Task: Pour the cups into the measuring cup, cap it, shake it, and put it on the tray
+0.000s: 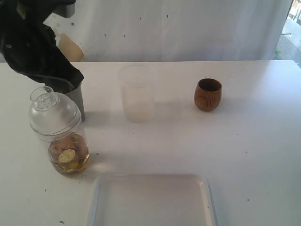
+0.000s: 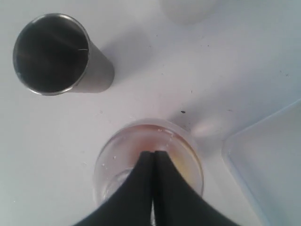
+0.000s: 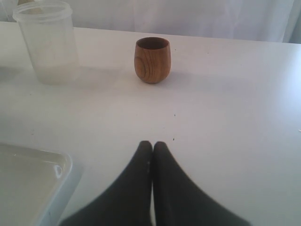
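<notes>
The clear measuring cup (image 1: 61,136), under a domed cap (image 1: 49,110), stands at the tabletop's (image 1: 254,155) left, with brown and gold pieces at its bottom. The steel tumbler (image 1: 77,101) is just behind it and the white tray (image 1: 153,200) is near its right. The left fingers (image 2: 136,193) hover above it, pressed together and empty. The right fingers (image 3: 136,188), also closed and empty, are over bare tabletop, well apart from the wooden cup (image 1: 207,94).

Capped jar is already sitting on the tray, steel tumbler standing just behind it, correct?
Not quite. The exterior view shows the capped jar standing on the table, just beyond the tray and off it. The steel tumbler does stand just behind it.
</notes>
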Action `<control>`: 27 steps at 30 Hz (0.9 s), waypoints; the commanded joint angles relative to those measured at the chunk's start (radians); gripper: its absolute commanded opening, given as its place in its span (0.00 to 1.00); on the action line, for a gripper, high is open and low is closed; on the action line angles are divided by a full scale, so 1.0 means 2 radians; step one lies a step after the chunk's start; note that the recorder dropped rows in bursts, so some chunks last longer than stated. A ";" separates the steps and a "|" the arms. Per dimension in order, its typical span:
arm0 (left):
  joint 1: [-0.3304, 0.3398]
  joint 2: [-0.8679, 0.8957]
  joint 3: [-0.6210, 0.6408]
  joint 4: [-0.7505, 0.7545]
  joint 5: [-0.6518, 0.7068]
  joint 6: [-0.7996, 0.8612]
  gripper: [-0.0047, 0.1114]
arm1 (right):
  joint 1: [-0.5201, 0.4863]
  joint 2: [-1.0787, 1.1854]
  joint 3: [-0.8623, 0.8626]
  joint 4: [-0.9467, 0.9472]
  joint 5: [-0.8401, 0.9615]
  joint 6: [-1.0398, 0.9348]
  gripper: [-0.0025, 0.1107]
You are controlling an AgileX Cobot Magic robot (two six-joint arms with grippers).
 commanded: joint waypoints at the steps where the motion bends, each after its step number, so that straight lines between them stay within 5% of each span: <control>1: 0.000 0.009 -0.002 -0.004 -0.005 0.001 0.04 | -0.003 -0.003 0.003 0.000 0.000 0.000 0.02; 7: 0.000 0.008 -0.003 -0.002 -0.037 0.001 0.04 | -0.003 -0.003 0.003 0.000 0.000 0.000 0.02; 12: 0.000 -0.020 -0.003 0.057 0.005 -0.011 0.04 | -0.003 -0.003 0.003 0.000 0.000 0.000 0.02; 19: 0.000 -0.047 0.005 0.025 0.039 0.008 0.04 | -0.003 -0.003 0.003 0.000 0.000 0.000 0.02; 27: 0.000 -0.038 0.043 0.016 -0.017 0.017 0.04 | -0.003 -0.003 0.003 0.000 0.000 0.000 0.02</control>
